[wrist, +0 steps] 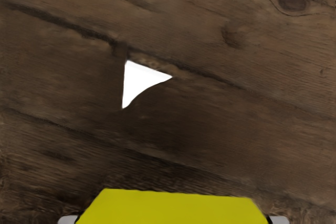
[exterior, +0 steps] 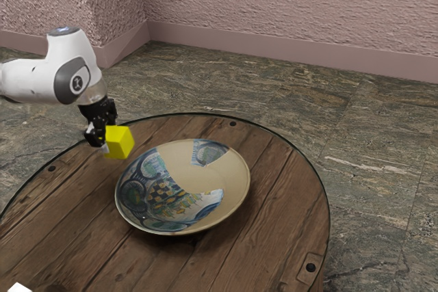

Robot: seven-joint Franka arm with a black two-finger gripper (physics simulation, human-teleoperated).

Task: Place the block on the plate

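Evidently, in the exterior view, the claw (exterior: 105,137) holds the block (exterior: 120,143) raised beside the plate (exterior: 235,177), probably to clear its rim; the arm (exterior: 41,80) reaches from that view's left, hand pointing down. In the wrist view, fingers (wrist: 279,220) pinch the block's opposite sides, likely for steadiness, above the table (wrist: 236,129).

Open air above the painted plate (exterior: 198,181), reachable from the yellow block (exterior: 119,142) toward the exterior view's right, its raised rim a low obstacle between; wooden tabletop (exterior: 61,227) offers room left and near, textured wall (exterior: 287,11) well beyond, far side.
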